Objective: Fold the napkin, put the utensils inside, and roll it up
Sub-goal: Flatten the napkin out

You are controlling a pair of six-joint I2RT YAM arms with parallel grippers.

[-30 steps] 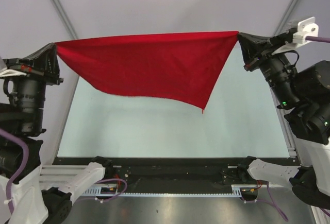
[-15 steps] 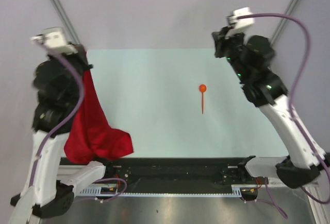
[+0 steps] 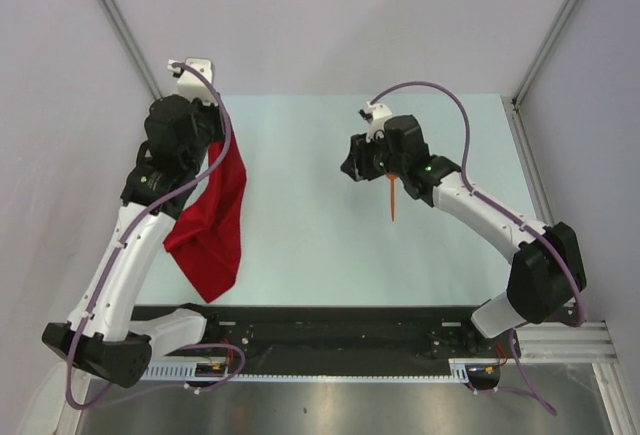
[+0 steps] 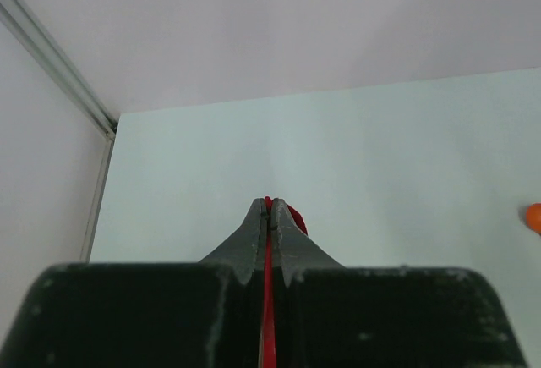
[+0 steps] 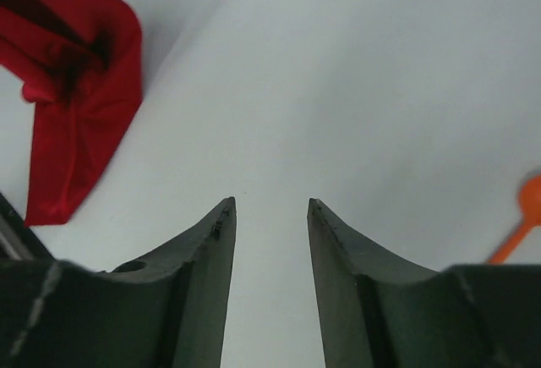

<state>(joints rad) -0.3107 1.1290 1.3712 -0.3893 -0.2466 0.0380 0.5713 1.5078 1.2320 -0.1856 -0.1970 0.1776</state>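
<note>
The red napkin (image 3: 213, 223) hangs in a bunched strip from my left gripper (image 3: 221, 143), which is shut on its top edge over the left of the table. In the left wrist view the cloth (image 4: 270, 300) shows as a thin red line pinched between the shut jaws of the left gripper (image 4: 270, 206). My right gripper (image 3: 348, 169) is open and empty near the table's middle. The orange spoon (image 3: 393, 201) lies just right of it, its bowl hidden under the right wrist. The right wrist view shows the open right gripper (image 5: 270, 205), the napkin (image 5: 78, 123) at far left and the spoon (image 5: 524, 216) at the right edge.
The pale green table (image 3: 300, 255) has a black rail (image 3: 330, 330) along its near edge. Grey walls with metal corner posts (image 3: 120, 30) close in the back and sides. The right arm's elbow (image 3: 545, 270) stands at the right side.
The right gripper has let go of the napkin's corner and opened, moving down near the spoon. The napkin, earlier stretched between both grippers, now hangs from the left one alone.
</note>
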